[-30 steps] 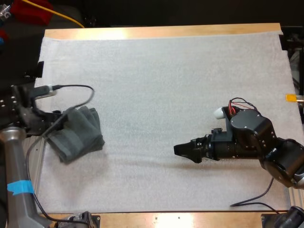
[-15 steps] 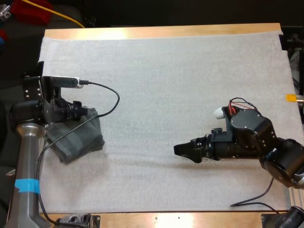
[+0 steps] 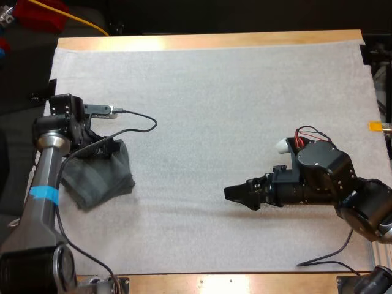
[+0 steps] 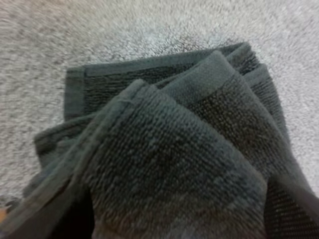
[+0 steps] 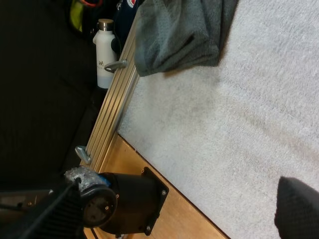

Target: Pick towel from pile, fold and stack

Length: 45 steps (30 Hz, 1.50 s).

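The task is well along. The loosely folded towel (image 3: 101, 180) is lying at the left edge of the mat (image 3: 214, 104). The left gripper (image 3: 105, 147) is hovering at the towel's far end; it is not grasping anything. The right gripper (image 3: 230, 193) is sitting mid-mat, released and empty. The one container, a white bottle (image 5: 104, 50) beyond the table's edge, is standing capped, its contents hidden.

Black right tool (image 3: 230, 193); grey left arm (image 3: 48, 164), blue band.
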Tool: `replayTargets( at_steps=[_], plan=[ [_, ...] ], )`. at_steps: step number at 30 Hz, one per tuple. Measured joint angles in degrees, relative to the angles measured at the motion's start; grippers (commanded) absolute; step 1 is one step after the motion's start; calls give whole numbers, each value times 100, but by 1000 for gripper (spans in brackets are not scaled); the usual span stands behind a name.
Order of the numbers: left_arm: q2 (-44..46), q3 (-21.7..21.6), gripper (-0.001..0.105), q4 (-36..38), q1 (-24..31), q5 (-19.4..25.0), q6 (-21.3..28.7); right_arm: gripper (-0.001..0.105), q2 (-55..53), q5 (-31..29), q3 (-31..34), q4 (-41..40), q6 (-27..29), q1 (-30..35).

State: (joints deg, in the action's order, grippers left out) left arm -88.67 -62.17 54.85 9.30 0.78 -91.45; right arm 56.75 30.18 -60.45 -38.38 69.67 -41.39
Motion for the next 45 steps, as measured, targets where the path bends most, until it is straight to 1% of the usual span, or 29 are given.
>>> replayTargets(
  at_steps=[11,20,23,27,35,38,41,45],
  plan=[
    [-808,-17,68,-118,0,0,0,75,0,0,0,0,0,0],
    [-807,-153,68,-6,0,0,0,75,0,0,0,0,0,0],
    [-657,-240,68,107,0,0,0,75,0,0,0,0,0,0],
    [-207,-273,68,267,0,0,0,75,0,0,0,0,0,0],
    [758,-273,68,964,0,0,0,75,0,0,0,0,0,0],
    [1033,-273,68,1242,0,0,-103,75,0,0,0,0,0,0],
    [1251,-273,68,1615,0,0,-143,75,0,0,0,0,0,0],
    [1411,-273,68,1872,0,0,-155,75,0,0,0,0,0,0]
  ],
)
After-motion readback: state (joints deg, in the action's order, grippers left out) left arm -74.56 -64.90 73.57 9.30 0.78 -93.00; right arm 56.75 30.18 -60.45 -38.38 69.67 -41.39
